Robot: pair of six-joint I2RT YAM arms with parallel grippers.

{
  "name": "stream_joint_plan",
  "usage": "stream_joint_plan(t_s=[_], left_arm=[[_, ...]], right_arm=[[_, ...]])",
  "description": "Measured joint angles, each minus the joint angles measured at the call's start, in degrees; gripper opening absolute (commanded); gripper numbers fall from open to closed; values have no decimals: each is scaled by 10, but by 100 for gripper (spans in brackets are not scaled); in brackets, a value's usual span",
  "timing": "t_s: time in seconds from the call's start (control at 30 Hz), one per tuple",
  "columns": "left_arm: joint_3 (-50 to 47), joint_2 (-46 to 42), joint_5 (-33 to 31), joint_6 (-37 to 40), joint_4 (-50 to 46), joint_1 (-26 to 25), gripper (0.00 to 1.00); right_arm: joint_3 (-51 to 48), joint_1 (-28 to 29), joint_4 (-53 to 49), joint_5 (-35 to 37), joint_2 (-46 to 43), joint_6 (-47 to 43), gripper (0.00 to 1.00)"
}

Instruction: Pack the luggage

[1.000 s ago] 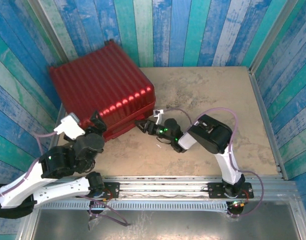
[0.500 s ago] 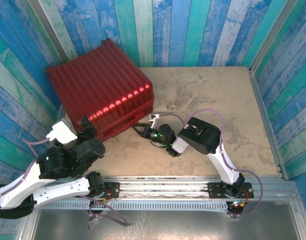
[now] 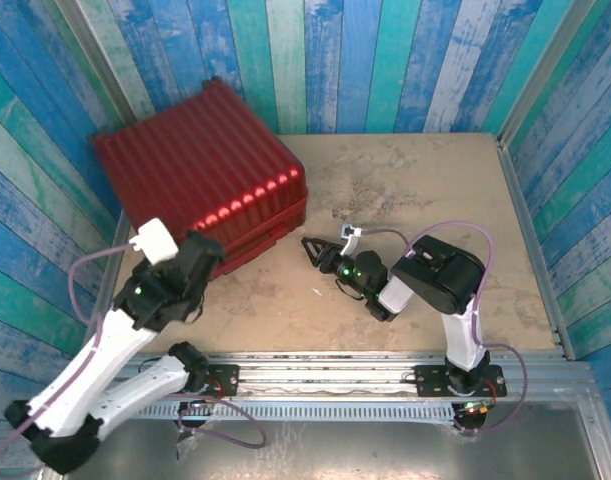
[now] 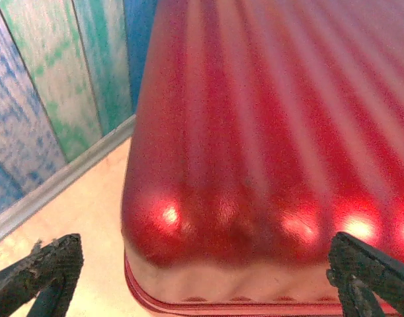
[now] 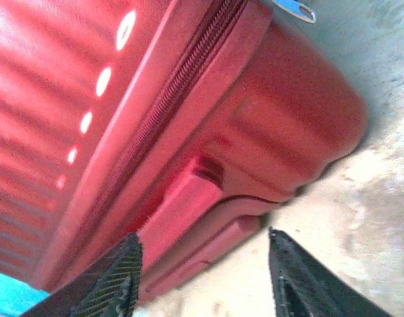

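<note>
The luggage [image 3: 200,165] is a large dark-red ribbed suitcase, lying closed at the table's back left against the wall. My left gripper [image 3: 203,258] hovers at its near left corner, open wide, with the shell [image 4: 254,132] ahead of the fingers [image 4: 49,267]. My right gripper [image 3: 311,247] points left at the suitcase's near side, a short way off it. It is open, and between its fingertips [image 5: 112,277] I see the side handle [image 5: 188,205] and bare table. The zipper [image 5: 168,99] runs closed along the seam.
The tan table [image 3: 435,180] stretches to the right of the suitcase. Blue and green plank walls [image 3: 385,60] close in the back and sides. A metal rail [image 3: 325,375] with the arm bases runs along the near edge.
The right gripper has drawn back to the right from the suitcase's side and partly closed its jaws. The left arm has lowered and swung its gripper in over the near left corner.
</note>
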Motion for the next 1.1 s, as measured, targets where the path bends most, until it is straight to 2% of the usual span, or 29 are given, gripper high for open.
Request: stream_joint_plan(t_s=[0.1, 0.2, 0.23, 0.3, 0.37, 0.4, 0.47, 0.6, 0.7, 0.83, 0.97, 1.03, 1.1], left_arm=[[59, 70, 115, 97, 62, 140, 97], [156, 152, 176, 177, 89, 270, 98], [181, 175, 205, 202, 106, 325, 100], [210, 205, 264, 240, 130, 453, 94], [233, 240, 297, 265, 138, 572, 94], [240, 259, 310, 274, 141, 612, 94], [236, 290, 340, 282, 148, 641, 93], [171, 337, 395, 287, 179, 655, 90], [129, 378, 425, 289, 187, 670, 87], [129, 435, 466, 296, 202, 677, 83], [183, 496, 489, 311, 208, 671, 81], [220, 522, 481, 328, 206, 659, 82], [263, 550, 454, 351, 197, 638, 82]], right_arm=[[-9, -20, -68, -24, -41, -33, 60], [16, -55, -231, -34, -150, -94, 56], [47, -67, -307, -33, -189, -119, 56], [138, -94, -437, -37, -232, -169, 53], [247, -130, -531, -64, -234, -205, 48], [307, -156, -574, -89, -223, -221, 44], [407, -201, -635, -137, -186, -239, 40], [589, -257, -746, -210, -56, -268, 39], [702, -264, -821, -257, 51, -283, 38], [832, -254, -883, -320, 180, -291, 37], [899, -229, -920, -371, 256, -300, 35], [899, -209, -928, -388, 264, -311, 33], [880, -183, -913, -375, 256, -323, 29]])
